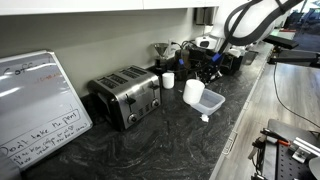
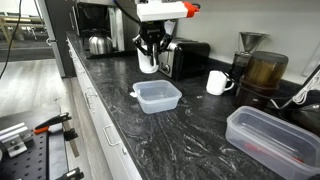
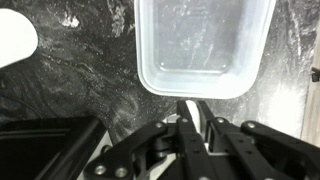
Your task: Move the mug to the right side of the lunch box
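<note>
The mug (image 2: 148,63) is a plain tall white cup. My gripper (image 2: 149,50) is shut on its handle from above, next to the toaster (image 2: 186,58). In the wrist view my gripper's fingers (image 3: 190,106) pinch the white mug handle. The lunch box (image 2: 157,96) is a clear, open, empty container just in front of the mug; it also shows in the wrist view (image 3: 200,45) and in an exterior view (image 1: 213,100), beside the mug (image 1: 193,92). The mug is lifted off the counter.
A smaller white cup with a handle (image 2: 218,82) stands beyond the lunch box, and shows at the wrist view's left edge (image 3: 14,40). A coffee grinder (image 2: 262,68), a kettle (image 2: 97,44), a second clear container (image 2: 275,140) and a whiteboard (image 1: 38,105) stand around.
</note>
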Robot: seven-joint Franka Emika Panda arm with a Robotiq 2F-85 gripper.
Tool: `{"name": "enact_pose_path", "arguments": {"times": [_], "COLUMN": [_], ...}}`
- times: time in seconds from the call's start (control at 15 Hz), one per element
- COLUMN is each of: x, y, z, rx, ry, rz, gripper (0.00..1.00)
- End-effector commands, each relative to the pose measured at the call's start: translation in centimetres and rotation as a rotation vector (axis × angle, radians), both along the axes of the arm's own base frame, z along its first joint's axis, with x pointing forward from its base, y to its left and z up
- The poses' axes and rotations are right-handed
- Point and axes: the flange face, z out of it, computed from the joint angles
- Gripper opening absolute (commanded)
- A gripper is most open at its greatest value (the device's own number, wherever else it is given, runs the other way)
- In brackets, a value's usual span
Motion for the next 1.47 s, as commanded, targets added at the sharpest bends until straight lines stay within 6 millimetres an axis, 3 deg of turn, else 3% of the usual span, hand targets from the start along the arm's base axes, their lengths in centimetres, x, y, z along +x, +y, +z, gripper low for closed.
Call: {"name": "enact_pose_path", "arguments": {"times": [0.0, 0.27, 0.67, 1.13, 1.4], "x": [-2.2, -3.2, -3.4, -4.9, -4.2], "y": [-2.7, -5.9, -8.4, -14.4, -16.7], "z": [1.0, 2.2, 1.3, 2.2, 1.2], "rx": [-0.017, -0.058, -0.108, -0.071, -0.003], "ry": [0.030, 0.050, 0.110, 0.121, 0.119], "rz": [-0.092, -0.214, -0.337, -0.490, -0.521], "gripper": [0.03, 0.03, 0.03, 0.03, 0.03]}}
